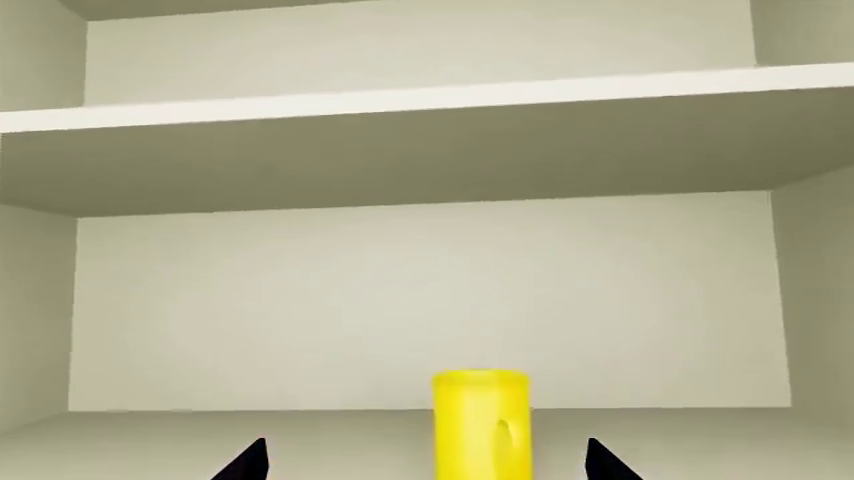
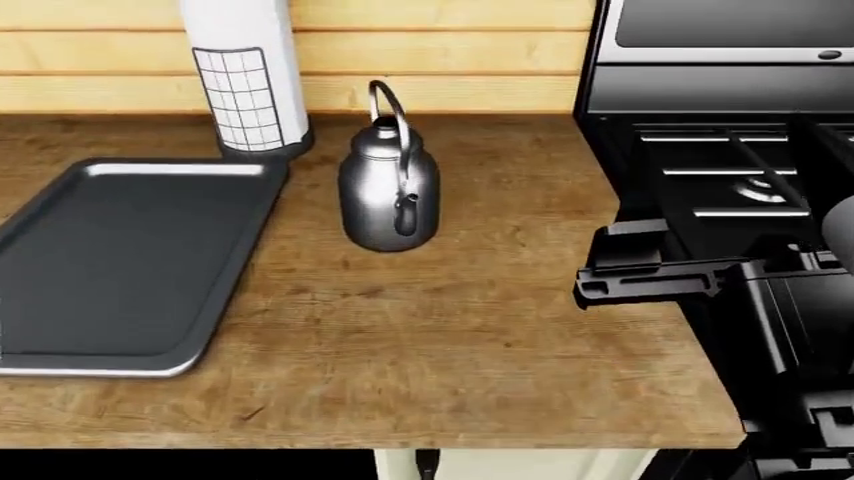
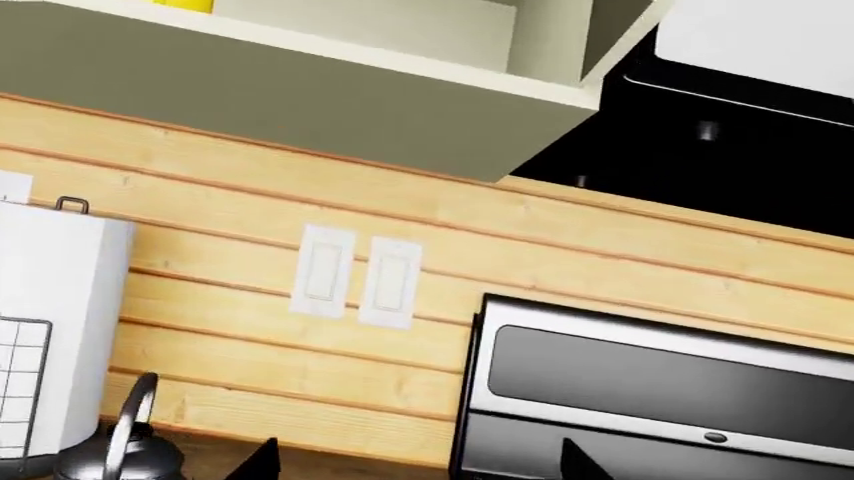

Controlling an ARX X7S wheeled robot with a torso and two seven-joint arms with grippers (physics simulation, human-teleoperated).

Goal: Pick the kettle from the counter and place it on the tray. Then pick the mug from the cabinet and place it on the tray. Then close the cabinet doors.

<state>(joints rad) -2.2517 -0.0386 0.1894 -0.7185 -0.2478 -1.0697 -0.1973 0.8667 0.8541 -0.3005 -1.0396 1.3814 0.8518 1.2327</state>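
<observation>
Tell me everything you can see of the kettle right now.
The kettle is shiny silver metal with a tall rounded body, a thin arched wire handle standing up over a dark lid knob, and a small stubby spout facing the camera. It stands upright on the wooden counter, just right of the baking tray but apart from it, and in front of the white roll in its wire holder. Neither gripper touches it.

The left hand is spread open: two dark fingertips show well apart, one on each side of the mug, neither touching it. The right hand is likewise open and empty, its fingertips parted.
</observation>
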